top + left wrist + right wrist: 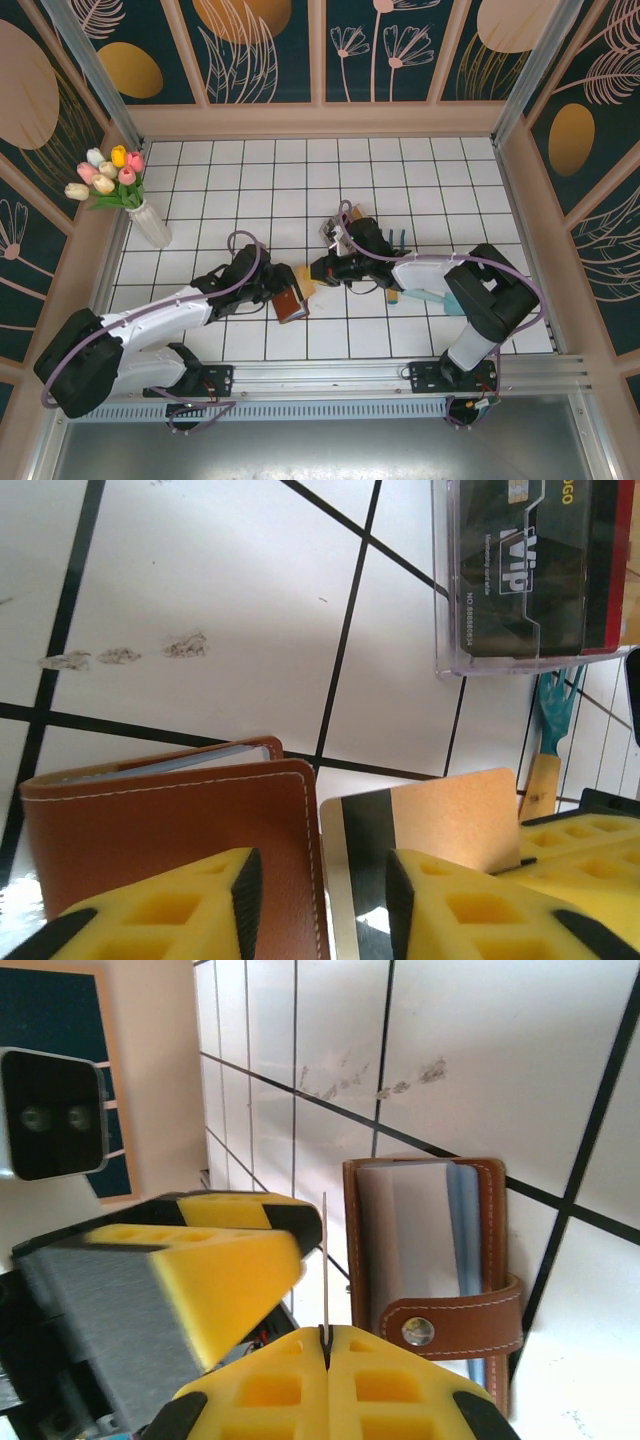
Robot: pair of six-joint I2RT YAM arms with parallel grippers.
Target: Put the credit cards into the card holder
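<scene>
The card holder (170, 820) is a brown leather wallet lying under my left gripper (320, 880), also seen as the card holder (291, 304) from above. The left jaws stand open, with the wallet's stitched edge and one end of a tan credit card (450, 810) in the gap. This card has a black stripe. My right gripper (325, 1335) is shut on that card (324, 1250), which is seen edge-on just left of the card holder (430, 1250). The holder's clasp strap (450, 1325) crosses pale inner sleeves. From above, the right gripper (318, 270) faces the left gripper (282, 285).
A clear plastic box (530, 570) holding dark and red cards lies beyond the wallet. A teal toy fork with a wooden handle (552, 730) lies near it. A white vase of tulips (150, 222) stands at the left wall. Wooden walls ring the tiled table (250, 180).
</scene>
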